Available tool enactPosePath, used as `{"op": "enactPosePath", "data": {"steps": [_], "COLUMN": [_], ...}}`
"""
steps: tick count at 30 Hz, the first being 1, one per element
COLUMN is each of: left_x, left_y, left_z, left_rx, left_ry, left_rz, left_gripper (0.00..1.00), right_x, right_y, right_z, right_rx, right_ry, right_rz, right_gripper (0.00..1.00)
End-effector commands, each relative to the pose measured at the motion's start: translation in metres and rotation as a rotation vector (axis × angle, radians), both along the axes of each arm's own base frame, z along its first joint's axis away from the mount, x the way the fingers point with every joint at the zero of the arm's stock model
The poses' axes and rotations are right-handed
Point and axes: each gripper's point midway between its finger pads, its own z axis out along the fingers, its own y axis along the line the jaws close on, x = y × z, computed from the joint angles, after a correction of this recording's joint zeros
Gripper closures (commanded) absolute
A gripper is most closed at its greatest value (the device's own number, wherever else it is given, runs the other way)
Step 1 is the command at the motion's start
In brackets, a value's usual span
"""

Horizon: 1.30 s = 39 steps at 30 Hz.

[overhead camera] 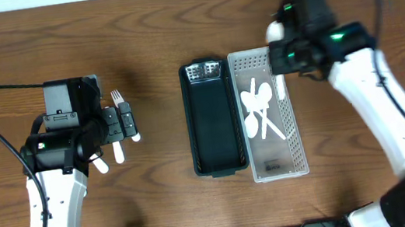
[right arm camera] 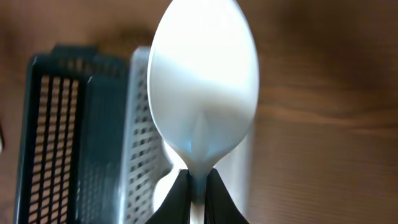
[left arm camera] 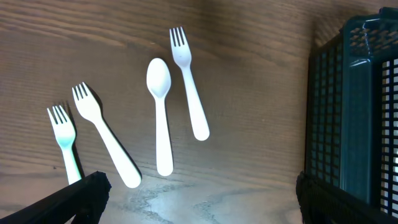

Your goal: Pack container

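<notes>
Right tool (right arm camera: pixel 198 193) is clenched on the neck of a white spoon (right arm camera: pixel 204 87), with both fingers pinching just below the bowl. The bowl stands clear beyond the fingertips. In the overhead view this tool sits over the 12 o'clock end of the white container (overhead camera: pixel 294 144), toward its 1 o'clock corner.

The white container lies lengthwise on the counter (overhead camera: pixel 136 28). The black container (overhead camera: pixel 214 143) lies close alongside at its 9 o'clock side; whether the two walls touch cannot be told. Several white utensils (overhead camera: pixel 258 110) lie overlapping inside the white container, and their count cannot be told.

Left tool (left arm camera: pixel 202 183) is released, its fingers spread wide at the lower corners of the wrist view and gripping nothing. It hangs at 9 o'clock of the black container, well apart from it.

Four white pieces lie on the counter beneath it, none touching another:
- a small fork (left arm camera: pixel 62 134)
- a broader fork (left arm camera: pixel 102 134)
- a loose spoon (left arm camera: pixel 160 115)
- a slim fork (left arm camera: pixel 189 87)

In that wrist view all four heads point toward 12 o'clock.
</notes>
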Motion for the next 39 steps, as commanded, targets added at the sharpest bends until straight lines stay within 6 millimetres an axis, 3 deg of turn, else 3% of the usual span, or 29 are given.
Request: {"op": "enactPosePath", "data": {"steps": [1, 9, 12, 16, 19, 22, 25, 27, 29, 32, 36, 39], "left_x": [0.002, 0.002, 0.002, 0.002, 0.003, 0.003, 0.003, 0.001, -0.004, -0.006, 0.003, 0.01], "left_y": [0.003, 0.003, 0.003, 0.003, 0.003, 0.003, 0.003, 0.003, 0.003, 0.006, 0.025, 0.042], "left_z": [0.004, 0.004, 0.004, 0.004, 0.004, 0.004, 0.005, 0.004, 0.005, 0.014, 0.029, 0.021], "left_rx": [0.019, 0.019, 0.019, 0.019, 0.019, 0.019, 0.026, 0.029, 0.029, 0.033, 0.033, 0.032], "left_ry": [-0.009, -0.009, -0.009, -0.009, -0.01, -0.013, -0.013, -0.003, 0.015, 0.015, -0.002, 0.025], "left_rz": [-0.004, -0.004, -0.004, -0.004, -0.004, -0.005, -0.016, -0.022, -0.022, -0.019, 0.045, 0.1], "left_gripper": [0.02, 0.02, 0.02, 0.02, 0.02, 0.02, 0.02, 0.02, 0.02, 0.02, 0.02, 0.02], "right_x": [-0.005, -0.02, -0.025, -0.022, -0.018, -0.011, 0.001, 0.009, 0.014, 0.013, -0.002, -0.016], "right_y": [0.014, 0.027, 0.027, 0.028, 0.029, 0.029, 0.027, 0.016, -0.004, -0.048, -0.112, -0.148], "right_z": [-0.035, -0.111, -0.122, -0.118, -0.107, -0.086, -0.052, -0.023, 0.002, 0.033, 0.054, 0.054], "right_rx": [-0.033, -0.109, -0.125, -0.119, -0.116, -0.107, -0.075, -0.06, -0.072, -0.112, -0.134, -0.146], "right_ry": [0.096, 0.312, 0.349, 0.329, 0.298, 0.245, 0.163, 0.093, 0.026, -0.048, -0.053, -0.009], "right_rz": [-0.008, 0.013, 0.018, 0.02, 0.036, 0.045, 0.029, -0.003, -0.054, -0.163, -0.302, -0.391], "right_gripper": [0.99, 0.95, 0.86, 0.79, 0.68, 0.66, 0.66, 0.59, 0.54, 0.3, 0.25, 0.23]}}
